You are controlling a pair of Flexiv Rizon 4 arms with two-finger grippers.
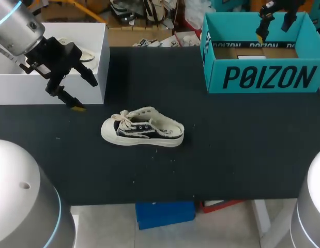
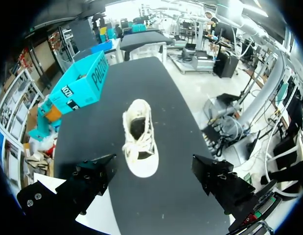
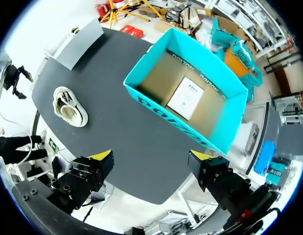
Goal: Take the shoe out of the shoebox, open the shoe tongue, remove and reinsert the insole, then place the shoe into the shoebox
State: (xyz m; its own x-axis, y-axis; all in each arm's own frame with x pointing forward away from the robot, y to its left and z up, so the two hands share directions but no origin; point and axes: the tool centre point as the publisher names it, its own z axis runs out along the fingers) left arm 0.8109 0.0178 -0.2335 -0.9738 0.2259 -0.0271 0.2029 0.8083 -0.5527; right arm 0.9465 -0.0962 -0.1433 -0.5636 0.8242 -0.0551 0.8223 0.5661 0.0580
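While navy-and-cream canvas sneaker [image 1: 142, 133] sat at frame centre, left gripper [image 1: 85, 93] hung spread at upper left, right gripper [image 1: 276, 26] spread above open teal cardboard shoebox [image 1: 263, 77], upper right.

Left gripper [image 2: 153, 171] wide open, fingers well apart, touching nothing. Shoe [image 2: 139, 137] sits on its sole on the black table [image 2: 183, 117] just ahead, in line with the gap. Toe toward the gripper, heel away, laces loose over the front, dark inside showing. Teal shoebox [image 2: 80, 85] farther out, off to the shoe's side, well apart. White box [image 2: 104, 218] corner under one finger.
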